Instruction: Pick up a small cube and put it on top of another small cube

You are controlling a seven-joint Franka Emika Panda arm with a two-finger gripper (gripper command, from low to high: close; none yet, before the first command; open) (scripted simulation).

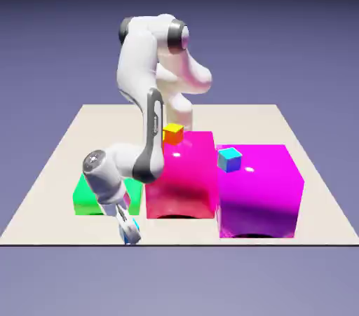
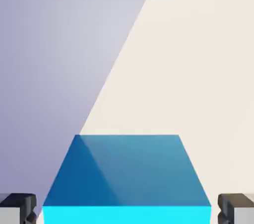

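The small blue cube (image 2: 126, 178) sits between the gripper (image 1: 129, 230) tips at the table (image 1: 63, 160) edge nearest the camera, toward the exterior view's left, just in front of the green block (image 1: 84, 199); in the hand view it fills most of the space between the two grey fingertips (image 2: 20, 208), which stand close at its sides, but the jaws stand open around the cube, with a narrow gap at each side; I judge it a light, rigid block with flat, smooth, glossy sides, so it may slip if pinched off-centre; the best hold is on two opposite flat faces, squarely at mid-height. The arm folds low and forward, elbow bent, wrist tipped down so the hand points at the table surface. Other small cubes rest well apart: an orange cube (image 1: 172, 133) on the pink block (image 1: 181, 181), a cyan cube (image 1: 229, 160) on the magenta block (image 1: 259, 192); either could serve as the base.
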